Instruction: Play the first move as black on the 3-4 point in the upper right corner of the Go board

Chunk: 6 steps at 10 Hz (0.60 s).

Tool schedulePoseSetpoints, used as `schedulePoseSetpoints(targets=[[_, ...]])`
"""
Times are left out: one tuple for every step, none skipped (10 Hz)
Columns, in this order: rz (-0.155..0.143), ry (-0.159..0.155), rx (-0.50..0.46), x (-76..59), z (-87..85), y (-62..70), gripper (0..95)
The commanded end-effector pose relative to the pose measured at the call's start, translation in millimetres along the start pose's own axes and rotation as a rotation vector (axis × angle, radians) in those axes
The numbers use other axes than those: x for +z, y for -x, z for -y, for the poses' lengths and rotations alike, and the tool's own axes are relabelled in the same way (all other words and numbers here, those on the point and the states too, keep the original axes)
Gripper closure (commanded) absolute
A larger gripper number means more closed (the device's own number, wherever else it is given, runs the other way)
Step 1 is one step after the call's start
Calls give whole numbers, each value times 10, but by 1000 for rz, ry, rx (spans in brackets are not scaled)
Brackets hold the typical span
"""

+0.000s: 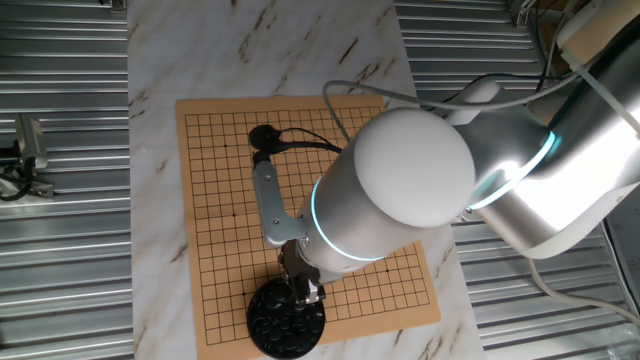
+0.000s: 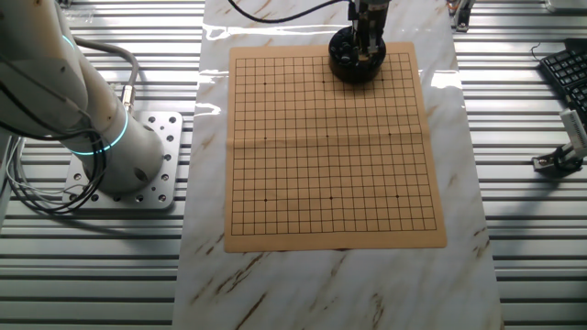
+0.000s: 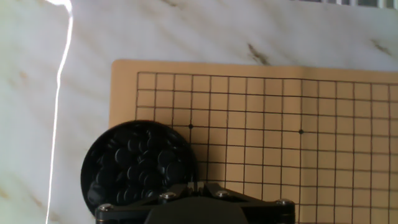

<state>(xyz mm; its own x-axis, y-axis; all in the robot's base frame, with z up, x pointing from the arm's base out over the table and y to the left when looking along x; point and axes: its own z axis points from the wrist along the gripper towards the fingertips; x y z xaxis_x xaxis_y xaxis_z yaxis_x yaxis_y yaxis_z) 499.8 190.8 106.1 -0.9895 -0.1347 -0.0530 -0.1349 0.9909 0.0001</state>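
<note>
The hand (image 1: 303, 291) sits over the black bowl (image 3: 138, 165) full of stones (image 3: 134, 160); its grip cannot be told.

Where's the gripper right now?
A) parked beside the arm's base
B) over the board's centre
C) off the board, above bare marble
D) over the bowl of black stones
D: the gripper sits down at the round black bowl of stones on the board corner.

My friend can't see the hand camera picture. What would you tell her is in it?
A round black bowl full of shiny black stones sits on the corner of a tan Go board with a black grid. The board lies on a white marble table, and the gripper's dark body fills the bottom edge.
</note>
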Motion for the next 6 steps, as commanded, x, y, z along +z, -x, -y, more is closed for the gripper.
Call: schedulePoseSetpoints(targets=[[5, 14, 23, 14, -6, 1, 950], [6, 13, 29, 14, -6, 1, 950], [6, 12, 32, 14, -6, 1, 950], [8, 11, 36, 14, -6, 1, 950], [8, 7, 38, 14, -6, 1, 950], [9, 6, 38, 14, -6, 1, 950]])
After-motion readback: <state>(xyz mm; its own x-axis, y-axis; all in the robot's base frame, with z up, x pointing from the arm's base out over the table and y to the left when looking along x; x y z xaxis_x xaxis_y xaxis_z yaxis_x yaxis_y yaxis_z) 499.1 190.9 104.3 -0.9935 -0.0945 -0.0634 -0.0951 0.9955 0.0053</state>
